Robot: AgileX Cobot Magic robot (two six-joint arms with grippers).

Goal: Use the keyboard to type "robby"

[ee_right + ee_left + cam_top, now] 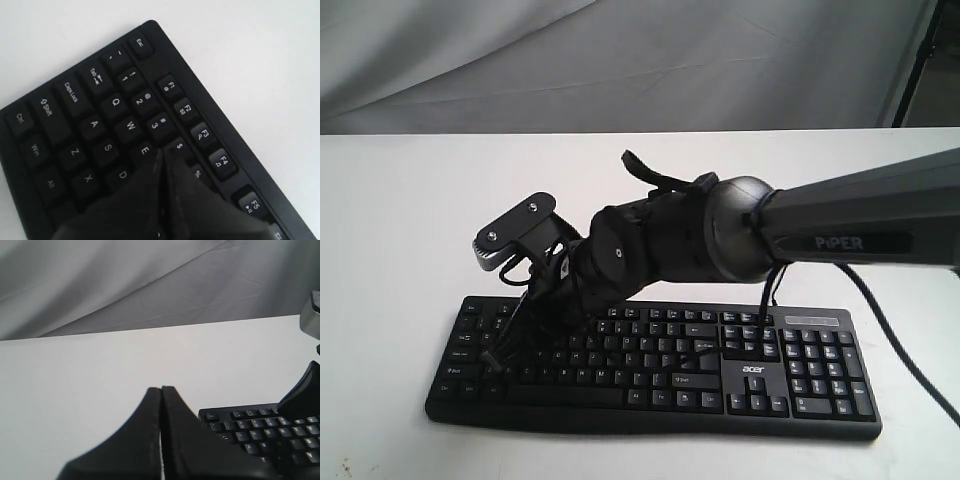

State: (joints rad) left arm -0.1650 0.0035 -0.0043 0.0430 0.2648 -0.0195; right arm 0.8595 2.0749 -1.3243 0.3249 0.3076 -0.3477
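Note:
The black keyboard [650, 365] with white legends and an "acer" logo lies flat on the white table. My right arm reaches across from the right to the keyboard's left half. In the right wrist view the right gripper [162, 150] is shut with nothing in it. Its tip is down among the keys [95, 125], between E and 4, and it hides the key beneath. In the exterior view that gripper [542, 335] merges with the dark keys. The left gripper [161, 389] is shut and empty, held nearly level well above the table, short of the keyboard's Esc corner [260, 432]. It is out of the exterior view.
The white table [400, 220] carries only the keyboard. A grey cloth backdrop [620, 60] hangs behind it. A black cable [895, 330] droops from the right arm past the number pad. A dark stand [920, 60] is at the back right.

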